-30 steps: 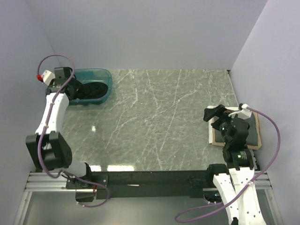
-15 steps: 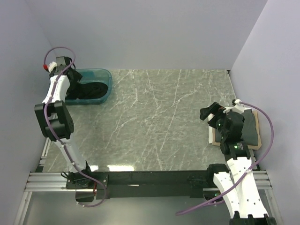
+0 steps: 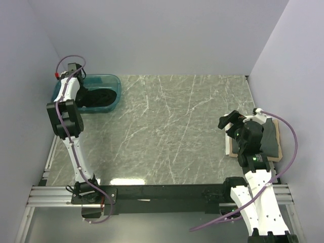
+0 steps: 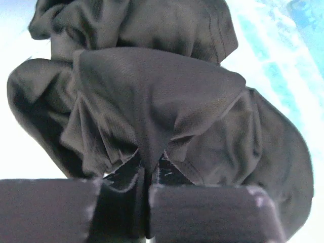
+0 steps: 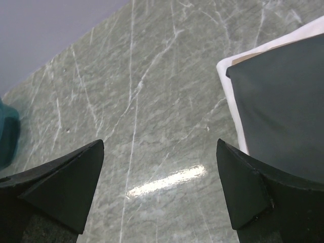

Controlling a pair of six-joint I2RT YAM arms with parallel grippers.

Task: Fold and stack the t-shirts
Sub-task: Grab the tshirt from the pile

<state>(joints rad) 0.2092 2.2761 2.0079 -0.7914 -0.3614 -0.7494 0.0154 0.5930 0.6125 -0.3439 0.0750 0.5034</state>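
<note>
Cloth of the black t-shirt [image 4: 152, 101], bunched inside the teal tub [image 3: 109, 80], is pinched by the left gripper [image 4: 147, 197]. Well right of the tub, the right gripper [image 5: 160, 152] gapes near the grey t-shirt [image 5: 283, 111]; marble table [image 3: 167, 126] stretches between.

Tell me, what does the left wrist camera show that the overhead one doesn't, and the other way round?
Only the left wrist view shows the grip up close: the left gripper pinched shut on a fold of the black shirt. Only the overhead view shows the right gripper, open beside the stack of folded shirts, the grey shirt lying flat on top of that stack, and the table. Both show the black shirt crumpled in the teal tub.
</note>
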